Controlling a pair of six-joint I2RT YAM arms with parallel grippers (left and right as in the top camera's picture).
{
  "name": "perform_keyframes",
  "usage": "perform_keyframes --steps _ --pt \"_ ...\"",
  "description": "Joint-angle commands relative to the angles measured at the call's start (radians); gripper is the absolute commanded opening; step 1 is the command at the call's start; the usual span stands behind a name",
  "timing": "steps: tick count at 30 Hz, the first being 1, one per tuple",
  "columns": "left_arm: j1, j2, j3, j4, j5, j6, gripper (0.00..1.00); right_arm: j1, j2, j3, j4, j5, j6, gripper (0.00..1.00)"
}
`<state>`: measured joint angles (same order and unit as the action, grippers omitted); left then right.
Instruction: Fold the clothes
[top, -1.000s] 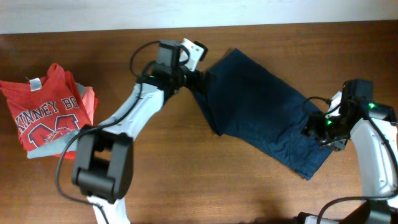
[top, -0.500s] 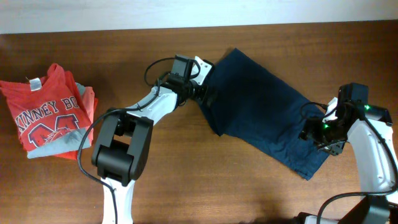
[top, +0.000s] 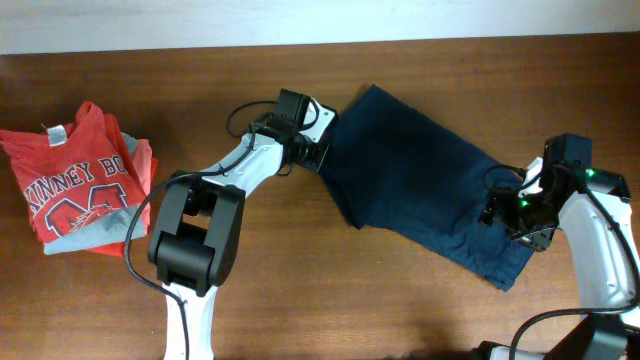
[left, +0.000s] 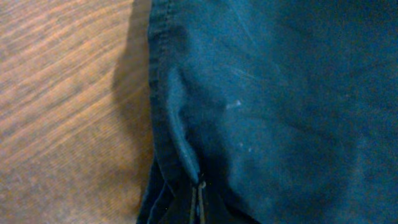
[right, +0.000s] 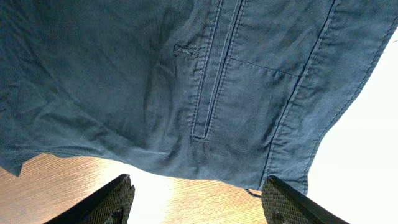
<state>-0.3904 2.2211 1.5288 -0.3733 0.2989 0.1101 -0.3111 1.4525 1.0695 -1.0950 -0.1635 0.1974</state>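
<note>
A dark blue garment lies spread diagonally across the right half of the wooden table. My left gripper is shut on the garment's left hem. In the left wrist view a ridge of blue cloth runs down into the closed jaws of that gripper. My right gripper hovers open over the garment's right end. In the right wrist view its two black fingertips stand wide apart above bare wood, with the cloth's edge and stitched seams just beyond them. Nothing lies between the fingers of that gripper.
A pile of folded clothes topped by a red printed T-shirt sits at the table's left edge. A white wall strip borders the far side of the table.
My left gripper has closed on the garment's left hem, and the cloth there has bunched slightly. The right gripper has opened a little wider and barely moved.
</note>
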Motion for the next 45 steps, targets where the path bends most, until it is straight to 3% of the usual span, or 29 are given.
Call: perform_keyframes --steps 1,12,19,24,26,31,34,36,37,38,41,45 --pt "0.014 0.05 -0.012 -0.091 -0.061 -0.015 0.0 -0.005 0.002 -0.004 -0.001 0.003 -0.009 0.71" --pt "0.229 0.011 0.034 -0.499 -0.093 -0.099 0.0 -0.01 0.002 -0.004 0.019 0.049 -0.01 0.71" --pt "0.37 -0.031 0.034 -0.766 0.09 -0.107 0.0 -0.065 0.006 -0.004 0.061 0.04 -0.109 0.71" --pt "0.392 -0.047 0.034 -0.917 0.09 -0.079 0.0 -0.07 0.015 -0.004 0.08 0.029 -0.124 0.71" --pt "0.391 -0.063 0.034 -0.948 0.079 -0.072 0.13 -0.07 0.017 -0.004 0.098 -0.023 -0.165 0.71" --pt "0.392 -0.113 0.034 -0.939 0.071 -0.077 0.32 -0.069 0.026 -0.004 0.128 -0.08 -0.195 0.74" --pt "0.396 -0.158 0.035 -0.875 0.049 -0.099 0.42 -0.069 0.031 -0.004 0.133 -0.106 -0.212 0.84" --pt "0.395 -0.192 0.043 -0.78 0.053 -0.099 0.66 -0.069 0.032 -0.004 0.139 -0.151 -0.236 0.87" --pt "0.393 -0.205 0.048 -0.73 0.053 -0.099 0.93 -0.069 0.032 -0.004 0.14 -0.156 -0.235 0.88" --pt "0.389 -0.214 0.051 -0.68 0.054 -0.099 0.99 -0.069 0.032 -0.004 0.14 -0.155 -0.235 0.88" --pt "0.373 -0.225 0.052 -0.489 0.054 -0.072 0.99 -0.069 0.032 -0.004 0.138 -0.155 -0.235 0.88" --pt "0.349 -0.192 0.052 -0.344 0.061 -0.04 0.97 -0.069 0.032 -0.004 0.13 -0.155 -0.235 0.88"
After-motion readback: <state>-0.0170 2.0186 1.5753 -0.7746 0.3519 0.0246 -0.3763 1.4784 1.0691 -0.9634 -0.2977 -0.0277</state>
